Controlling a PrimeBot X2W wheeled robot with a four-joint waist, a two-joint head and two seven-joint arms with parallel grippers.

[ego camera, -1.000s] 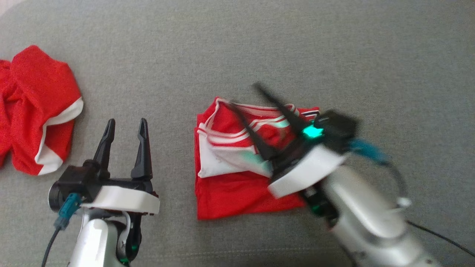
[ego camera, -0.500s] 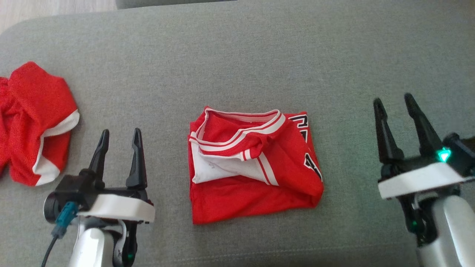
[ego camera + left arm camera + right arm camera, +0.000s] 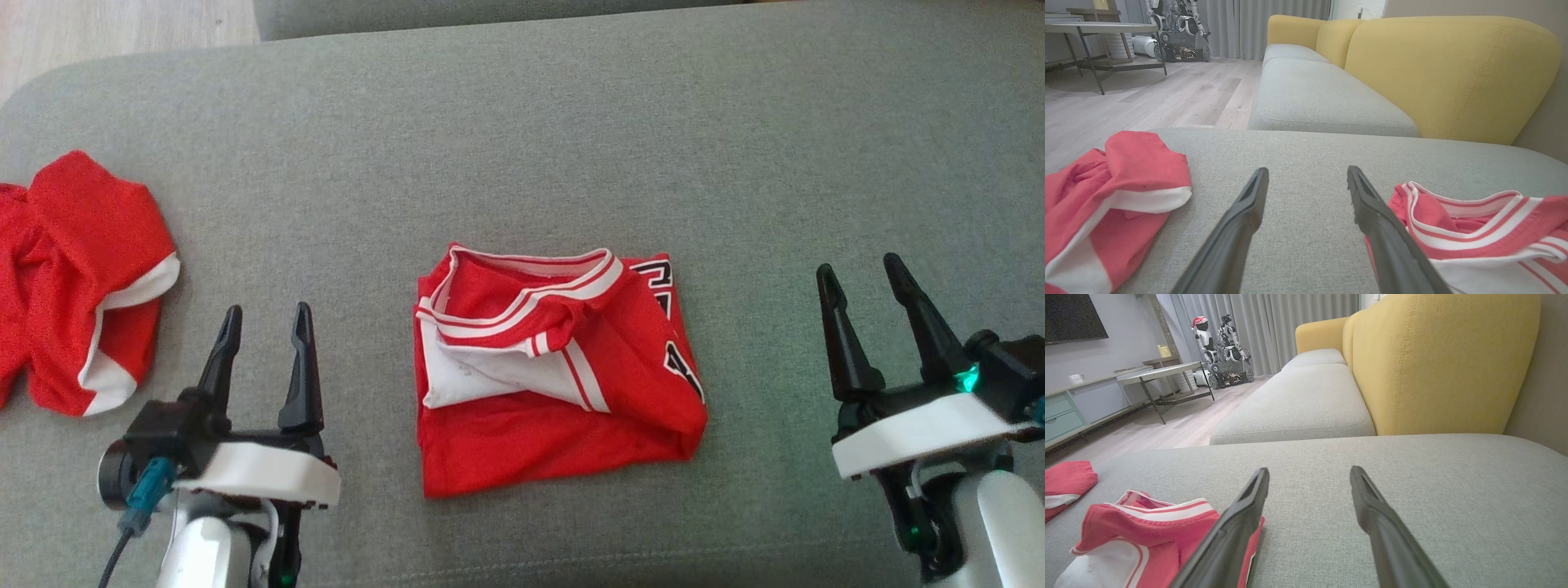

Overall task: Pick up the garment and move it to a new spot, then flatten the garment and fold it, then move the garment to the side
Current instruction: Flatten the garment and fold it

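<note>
Lying folded on the cushion (image 3: 522, 147) — a red jersey (image 3: 555, 384).
Flanking it, the left gripper (image 3: 268, 318) and right gripper (image 3: 857, 265) — fingers spread, holding nothing.

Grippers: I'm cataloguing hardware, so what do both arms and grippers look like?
Left gripper and right gripper match: two long tapering black fingers, black base, white collar, silvery forearm. The left carries a teal connector with a dark cable; the right shows a green light.

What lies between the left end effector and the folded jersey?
Bare grey cushion, nothing else, separates left end effector and jersey in the head view.
</note>
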